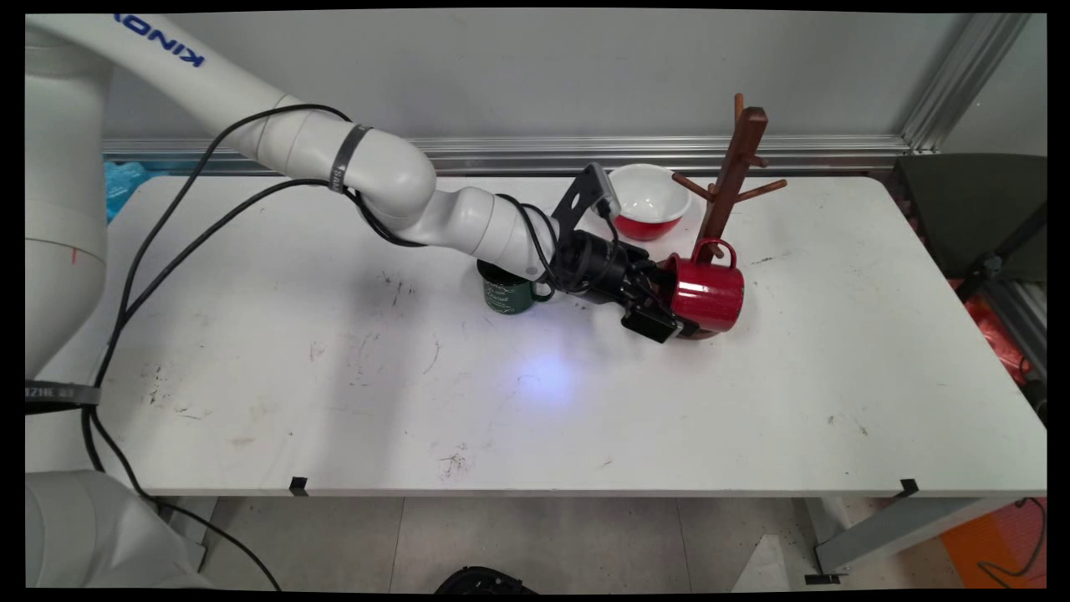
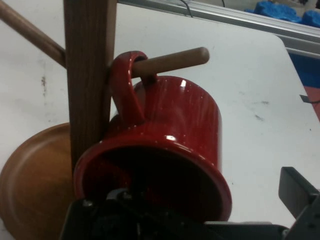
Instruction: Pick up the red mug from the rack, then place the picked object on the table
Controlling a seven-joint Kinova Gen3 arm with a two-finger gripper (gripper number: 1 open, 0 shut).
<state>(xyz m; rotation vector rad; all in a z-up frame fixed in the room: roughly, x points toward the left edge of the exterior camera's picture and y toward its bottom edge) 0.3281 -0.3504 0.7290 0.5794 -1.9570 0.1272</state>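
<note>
White table (image 1: pixel 585 401): red mug (image 1: pixel 709 293) on rack peg (image 2: pixel 170 61), rim between gripper (image 1: pixel 660 313) jaws.

The white arm link (image 1: pixel 159 63) at the upper left of the main view carries blue capital lettering, seen upside down, that reads KINOVA, its last letters cut off by the picture's edge. The dark green mug (image 1: pixel 506 290) shows pale lines of script on its side, too small to read. At the left edge a black strap (image 1: pixel 58 393) bears light letters that cannot be made out.
</note>
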